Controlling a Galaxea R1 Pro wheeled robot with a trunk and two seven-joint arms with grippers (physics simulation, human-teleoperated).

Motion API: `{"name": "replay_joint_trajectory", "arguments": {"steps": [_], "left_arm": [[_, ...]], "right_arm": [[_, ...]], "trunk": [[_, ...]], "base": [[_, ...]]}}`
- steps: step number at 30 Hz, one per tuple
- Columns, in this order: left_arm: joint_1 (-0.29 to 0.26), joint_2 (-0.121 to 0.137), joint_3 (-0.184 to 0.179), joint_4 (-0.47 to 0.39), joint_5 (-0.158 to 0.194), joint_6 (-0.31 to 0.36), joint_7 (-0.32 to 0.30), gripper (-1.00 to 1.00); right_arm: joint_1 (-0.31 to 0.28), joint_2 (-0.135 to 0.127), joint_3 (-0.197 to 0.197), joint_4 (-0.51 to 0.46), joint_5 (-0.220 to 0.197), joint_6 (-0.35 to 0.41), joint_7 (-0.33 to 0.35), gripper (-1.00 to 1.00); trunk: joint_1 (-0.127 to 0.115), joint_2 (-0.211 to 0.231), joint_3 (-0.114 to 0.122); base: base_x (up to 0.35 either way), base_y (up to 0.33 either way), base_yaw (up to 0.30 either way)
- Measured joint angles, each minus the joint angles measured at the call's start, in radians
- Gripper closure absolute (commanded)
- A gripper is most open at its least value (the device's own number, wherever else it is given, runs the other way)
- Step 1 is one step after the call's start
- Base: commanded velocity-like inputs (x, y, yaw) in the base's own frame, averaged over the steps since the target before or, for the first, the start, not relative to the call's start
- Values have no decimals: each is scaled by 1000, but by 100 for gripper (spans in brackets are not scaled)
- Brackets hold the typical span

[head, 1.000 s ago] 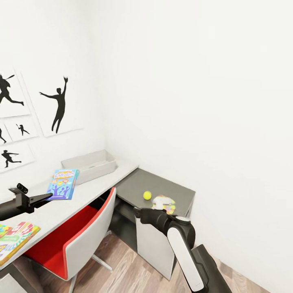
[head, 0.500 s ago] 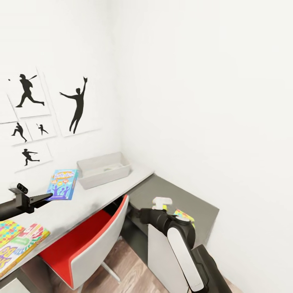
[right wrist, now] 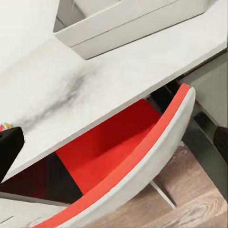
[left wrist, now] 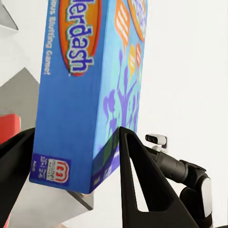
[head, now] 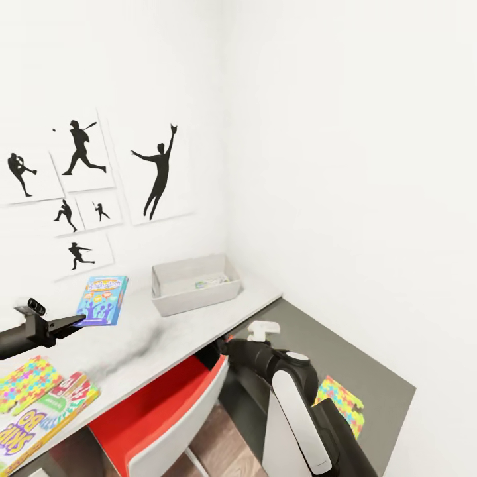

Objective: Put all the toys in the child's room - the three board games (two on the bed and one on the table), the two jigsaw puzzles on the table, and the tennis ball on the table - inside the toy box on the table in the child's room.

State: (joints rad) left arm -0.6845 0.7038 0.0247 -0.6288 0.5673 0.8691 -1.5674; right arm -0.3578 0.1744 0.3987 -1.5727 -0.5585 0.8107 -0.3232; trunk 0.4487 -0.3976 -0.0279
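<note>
My left gripper (left wrist: 78, 178) is shut on the blue board game (left wrist: 90, 90), which it holds above the pale table (head: 152, 331); the same box (head: 103, 300) hangs left of the grey toy box (head: 195, 286). Something small lies inside the toy box. The "SKIP BO" board game (head: 43, 419) and a jigsaw puzzle (head: 26, 381) lie at the table's near left. Another jigsaw puzzle (head: 339, 403) lies on the lower dark section (head: 374, 371). My right gripper (right wrist: 115, 149) is open near the table's edge, over the chair. The tennis ball and the bed are out of view.
A red and white chair (head: 165, 417) is tucked under the table, right below my right arm (head: 291, 397). White walls meet in a corner behind the toy box, with black baseball silhouettes (head: 156, 175) on the left wall. Wood floor (right wrist: 190, 209) shows beneath the chair.
The camera has turned left, so the room has slid right in the picture and the tennis ball has left the view. My left gripper still holds the blue box.
</note>
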Motion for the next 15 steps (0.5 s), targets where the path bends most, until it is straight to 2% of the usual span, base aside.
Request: {"name": "replay_joint_trajectory", "arguments": {"steps": [5,15], "left_arm": [[0,0,0,0,0,0,0,100],[0,1,0,0,1,0,0,100]], "right_arm": [[0,0,0,0,0,0,1,-100],[0,0,0,0,0,-2,2,-100]], "trunk": [[0,0,0],[0,0,0]], "base": [[314,125,170],[329,14,15]]}}
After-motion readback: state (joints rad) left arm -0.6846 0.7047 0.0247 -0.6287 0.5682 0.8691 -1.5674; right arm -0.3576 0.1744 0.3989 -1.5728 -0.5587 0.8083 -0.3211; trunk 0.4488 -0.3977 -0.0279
